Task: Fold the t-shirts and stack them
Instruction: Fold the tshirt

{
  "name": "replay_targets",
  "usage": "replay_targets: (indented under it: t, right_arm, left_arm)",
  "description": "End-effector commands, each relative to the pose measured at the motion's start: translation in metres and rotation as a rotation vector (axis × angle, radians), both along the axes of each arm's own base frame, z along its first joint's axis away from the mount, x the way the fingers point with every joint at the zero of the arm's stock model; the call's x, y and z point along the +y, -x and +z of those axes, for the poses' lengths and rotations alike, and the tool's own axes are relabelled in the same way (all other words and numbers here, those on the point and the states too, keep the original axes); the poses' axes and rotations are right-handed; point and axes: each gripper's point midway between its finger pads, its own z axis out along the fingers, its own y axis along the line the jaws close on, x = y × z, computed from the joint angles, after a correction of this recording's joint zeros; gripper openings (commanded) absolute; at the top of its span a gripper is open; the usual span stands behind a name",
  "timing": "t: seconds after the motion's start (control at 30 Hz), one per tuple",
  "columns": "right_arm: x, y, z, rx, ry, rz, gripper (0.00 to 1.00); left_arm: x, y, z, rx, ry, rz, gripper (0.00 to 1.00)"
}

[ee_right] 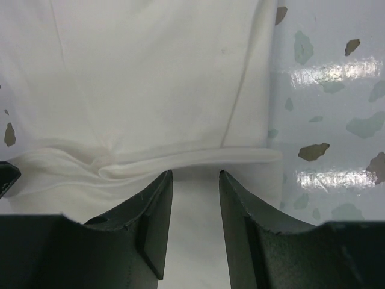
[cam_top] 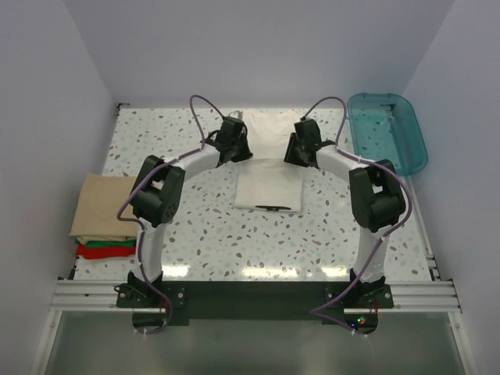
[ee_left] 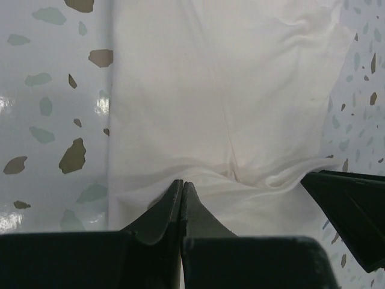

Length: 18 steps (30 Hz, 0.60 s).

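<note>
Top external: white t-shirt (cam_top: pixel 269 187), partly folded, long axis near-to-far.

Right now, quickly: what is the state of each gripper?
Left gripper: closed, fingers together at a fold of the plain white cloth t-shirt; a pinch cannot be told.
Right gripper: open, fingers apart over the same t-shirt, holding nothing.

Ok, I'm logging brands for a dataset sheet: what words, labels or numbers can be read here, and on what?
None can be read.
The white t-shirt has a small dark mark at its near edge, too small to read.
The teal bin and folded t-shirts show no text.
</note>
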Motion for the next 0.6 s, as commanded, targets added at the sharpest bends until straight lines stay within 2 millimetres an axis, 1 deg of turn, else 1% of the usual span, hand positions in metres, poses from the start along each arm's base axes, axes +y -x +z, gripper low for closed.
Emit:
replay_targets:
  t: [0.0,0.03,0.07,0.1,0.13,0.17,0.37,0.43,0.53,0.57]
  right_arm:
    - [0.004,-0.023,0.018,-0.034,-0.001,0.021,0.40]
    - [0.002,-0.022,0.009,-0.008,0.014,0.020,0.40]
    - [0.001,-0.025,0.008,-0.005,0.016,0.018,0.40]
    - [0.001,-0.030,0.010,-0.010,0.014,0.015,0.40]
    - [-0.001,-0.031,0.005,0.002,0.016,0.013,0.40]
    - [0.000,-0.033,0.006,0.001,0.014,0.016,0.40]
    - [-0.004,-0.035,-0.005,0.025,0.020,0.015,0.40]
    - [-0.005,-0.037,-0.004,0.022,0.015,0.018,0.41]
    - [-0.007,-0.040,0.010,0.001,0.015,0.019,0.41]
    - [-0.007,-0.043,0.019,-0.018,0.013,0.017,0.41]
  left_arm:
    - [0.011,-0.028,-0.001,-0.031,-0.018,0.025,0.02]
    - [0.012,-0.032,-0.001,-0.033,-0.015,0.029,0.02]
    - [0.017,-0.036,-0.005,-0.029,-0.017,0.037,0.02]
    - [0.019,-0.038,-0.013,-0.017,-0.023,0.043,0.02]
    - [0.020,-0.041,-0.014,-0.017,-0.022,0.042,0.02]
    - [0.024,-0.044,-0.021,-0.008,-0.028,0.049,0.03]
    - [0.031,-0.049,-0.030,0.003,-0.034,0.055,0.03]
    - [0.033,-0.052,-0.026,-0.012,-0.032,0.055,0.04]
    - [0.036,-0.055,-0.010,-0.046,-0.011,0.043,0.10]
    - [0.036,-0.060,0.008,-0.086,0.003,0.044,0.14]
